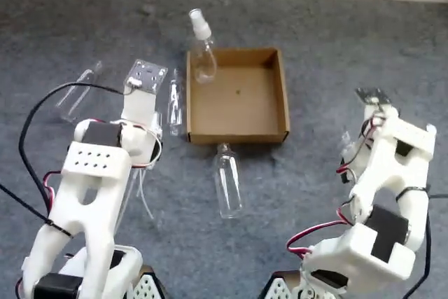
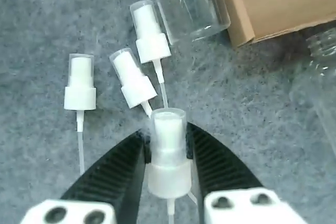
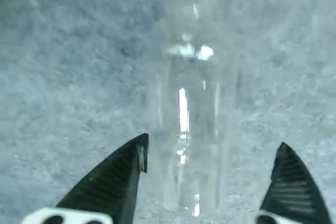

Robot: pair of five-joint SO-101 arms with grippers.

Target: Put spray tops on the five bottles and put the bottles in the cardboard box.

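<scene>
On the far left of the grey carpet (image 1: 301, 26) lies a far-left bottle (image 1: 75, 94), clear and faint against the pile. Beside it, the left gripper (image 2: 167, 141) pinches a held spray top (image 2: 169, 156) by its collar, the tube below cut off at the frame edge. Three loose spray tops (image 2: 132, 80) lie just ahead, near one another; from above the arm covers them. A side bottle (image 1: 175, 106) lies along the left wall of the cardboard box (image 1: 238, 134). A capped bottle (image 1: 203, 57) sits in the box's back left corner, its sprayer poking past the rim. A front bottle (image 1: 227, 180) lies uncapped just before the box. The right gripper (image 3: 210, 150) is spread wide around a blurred bottle (image 3: 191, 124), touching neither finger; from above the arm mostly hides it.
</scene>
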